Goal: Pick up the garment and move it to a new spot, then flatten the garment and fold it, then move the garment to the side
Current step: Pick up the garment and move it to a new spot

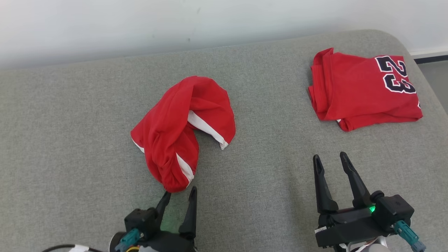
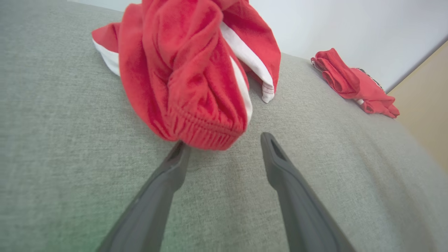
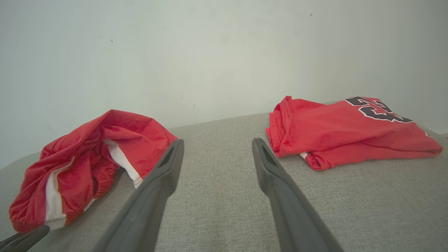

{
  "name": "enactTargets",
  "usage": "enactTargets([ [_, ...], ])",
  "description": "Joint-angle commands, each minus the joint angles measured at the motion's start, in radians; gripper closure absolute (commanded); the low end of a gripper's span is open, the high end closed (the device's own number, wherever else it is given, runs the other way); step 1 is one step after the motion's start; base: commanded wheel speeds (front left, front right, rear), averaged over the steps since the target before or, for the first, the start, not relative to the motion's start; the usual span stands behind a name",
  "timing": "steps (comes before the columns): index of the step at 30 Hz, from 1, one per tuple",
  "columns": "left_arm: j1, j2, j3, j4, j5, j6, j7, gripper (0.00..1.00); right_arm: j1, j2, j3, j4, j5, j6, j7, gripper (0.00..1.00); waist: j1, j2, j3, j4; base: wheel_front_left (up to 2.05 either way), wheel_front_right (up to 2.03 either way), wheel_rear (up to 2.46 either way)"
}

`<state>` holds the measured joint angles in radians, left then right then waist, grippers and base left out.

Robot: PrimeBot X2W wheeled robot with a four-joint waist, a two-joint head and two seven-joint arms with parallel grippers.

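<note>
2 red pieces lie on the grey cushioned surface (image 1: pixel 70 147) in the head view. The crumpled garment (image 1: pixel 182 133), white-striped, sits near the middle. A folded jersey (image 1: pixel 364 91) marked 23 is at the far right, well apart from it. The left gripper (image 1: pixel 180 191) stands wide open just below the garment with 1 fingertip at its lower end, and it grips nothing. The right gripper (image 1: pixel 329 156) is spread as wide and empty, near the jersey but not touching it.

In the left wrist view, the garment (image 2: pixel 189 77) shows its elastic hem just ahead of the left gripper (image 2: pixel 224 140). 1 fingertip meets the hem's edge and the other is clear of it.

In the right wrist view, the right gripper (image 3: pixel 217 141) has bare surface between its parted fingers. The garment (image 3: pixel 91 154) is to 1 side and the jersey (image 3: pixel 343 129) to the other, neither touched.
</note>
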<state>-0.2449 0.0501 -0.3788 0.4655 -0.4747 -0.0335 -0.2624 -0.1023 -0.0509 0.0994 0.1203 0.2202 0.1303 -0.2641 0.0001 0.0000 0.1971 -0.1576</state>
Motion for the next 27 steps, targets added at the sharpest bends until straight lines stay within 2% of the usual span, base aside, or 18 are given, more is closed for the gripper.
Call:
enactTargets([
  [1,0.033,0.001,0.009,-0.001,0.014,0.004,-0.003,0.0,0.01,0.001,-0.005,0.002,0.003,0.0,0.0,0.0,-0.0001,0.0,-0.01,0.002,0.0,0.0,0.0],
  [8,0.11,0.001,0.067,-0.053,0.031,0.003,-0.003,0.0,0.035,0.0,-0.031,-0.002,-0.003,0.0,0.0,0.0,-0.0001,0.0,-0.05,0.019,0.0,0.0,0.0],
  [10,0.145,0.003,0.109,-0.111,0.071,0.015,-0.003,0.0,0.047,0.001,-0.045,-0.009,-0.007,0.0,0.0,0.0,-0.0001,0.0,-0.066,0.031,0.0,0.0,0.0],
  [16,0.203,0.012,0.192,-0.238,0.197,0.008,-0.003,0.0,0.06,0.001,-0.071,-0.019,-0.017,0.0,0.0,0.0,-0.0001,0.0,-0.093,0.056,0.0,0.0,0.0],
  [27,0.287,0.015,0.346,-0.377,0.327,-0.034,-0.003,0.0,0.083,0.001,-0.102,-0.027,-0.029,0.0,0.0,0.0,-0.0001,0.0,-0.133,0.068,0.0,0.0,0.0],
])
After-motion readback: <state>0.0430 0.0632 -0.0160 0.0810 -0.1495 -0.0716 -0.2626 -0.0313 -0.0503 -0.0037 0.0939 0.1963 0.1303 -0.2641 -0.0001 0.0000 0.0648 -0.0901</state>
